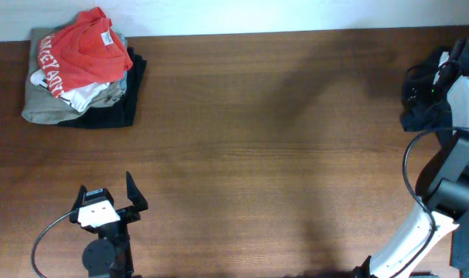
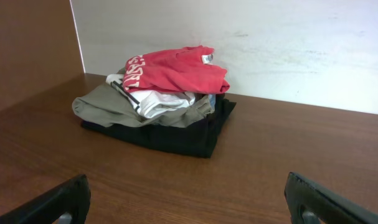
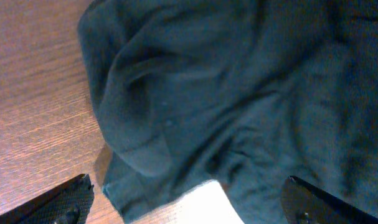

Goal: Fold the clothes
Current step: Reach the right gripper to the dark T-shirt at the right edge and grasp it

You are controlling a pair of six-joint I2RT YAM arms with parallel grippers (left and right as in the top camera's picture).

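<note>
Both jaws gape apart; dark T-shirt (image 3: 238, 93) lies bunched before the right pair.

White lettering on the red shirt (image 2: 176, 71), illegible

Wide tbl (image 1: 257, 154) room btwn L pile (image 1: 79, 73), R shirt (image 3: 238, 93)

The table (image 1: 257, 139) is brown wood with a fine darker grain. In the pile at the far left, the shirt (image 1: 83, 54) is red with white letters, one cloth (image 2: 154, 102) is white with dark stripes, one garment (image 1: 45, 104) is beige-grey and the lowest one (image 1: 118, 116) is black. At the right, the T-shirt (image 3: 238, 93) before my jaws is plain dark navy.
</note>
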